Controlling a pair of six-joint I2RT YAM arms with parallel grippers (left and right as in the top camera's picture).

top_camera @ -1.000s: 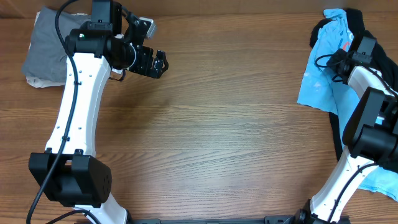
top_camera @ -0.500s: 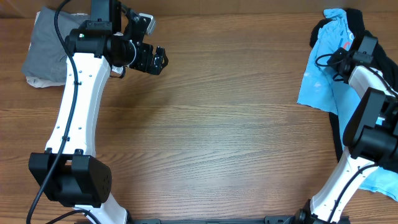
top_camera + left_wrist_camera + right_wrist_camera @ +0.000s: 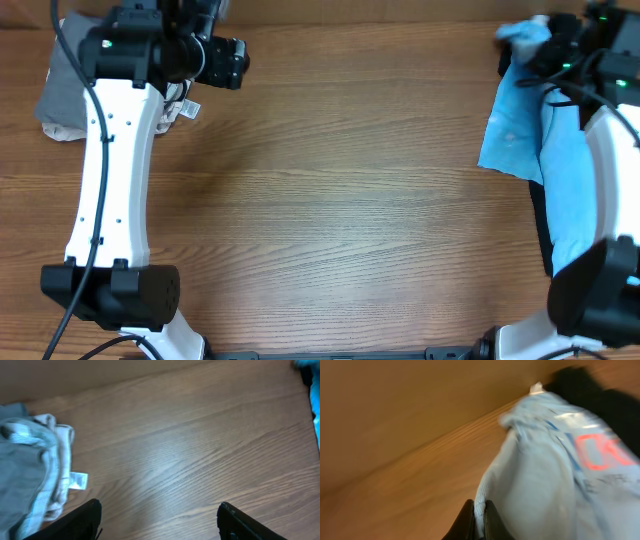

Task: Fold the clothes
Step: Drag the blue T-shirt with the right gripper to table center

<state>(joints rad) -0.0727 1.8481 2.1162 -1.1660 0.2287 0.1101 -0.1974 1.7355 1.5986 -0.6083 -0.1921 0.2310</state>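
Folded garment (image 3: 62,85) lies far left, beside my left gripper (image 3: 232,62); T-shirt (image 3: 520,120) far right (atop another garment (image 3: 605,405)), on the table (image 3: 350,200).

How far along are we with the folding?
Looks done: a grey garment lies folded at the far left corner of the table, with the open left end effector empty near it. In hand: the right end effector is shut on an edge of the blue T-shirt. Left: that shirt is bunched and unfolded, as is the black garment by it.

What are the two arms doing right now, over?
Right gripper shut on blue T-shirt. Left gripper open, empty, near grey garment. Black garment beside shirt.
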